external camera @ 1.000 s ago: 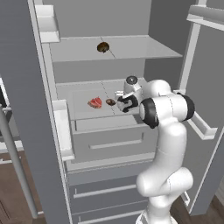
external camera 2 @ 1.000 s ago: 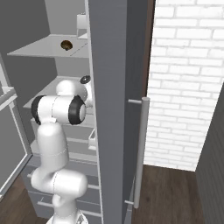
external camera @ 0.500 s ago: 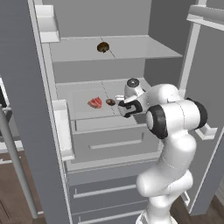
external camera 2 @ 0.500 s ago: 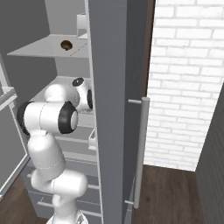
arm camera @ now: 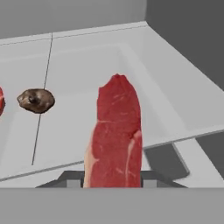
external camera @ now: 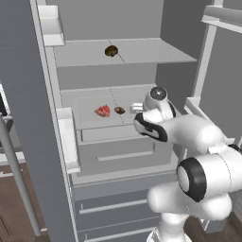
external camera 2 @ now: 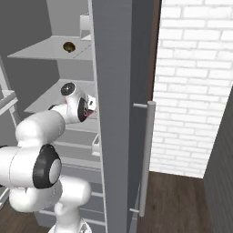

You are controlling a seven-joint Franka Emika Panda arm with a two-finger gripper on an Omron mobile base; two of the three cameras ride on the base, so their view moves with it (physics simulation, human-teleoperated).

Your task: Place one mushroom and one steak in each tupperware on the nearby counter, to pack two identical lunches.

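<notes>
Though limp-looking, flat red-pink marbled raw steak (arm camera: 114,138) hangs clamped by its near end in two-finger gripper (arm camera: 113,181); probably slippery, floppy, light.

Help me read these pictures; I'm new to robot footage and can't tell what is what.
The white jointed machine is a robot arm on a base that can drive, reaching into an open fridge. Two pictures come from cameras on the base, behind the arm to its left and right. The third comes from a camera on the hand, looking along its jaws. The gripper has its jaws shut on a steak, a red slab with whitish marbling that stands up right in front of the hand camera. On the middle shelf lie a second steak and a small brown mushroom beside it. Another mushroom sits on the shelf above.
</notes>
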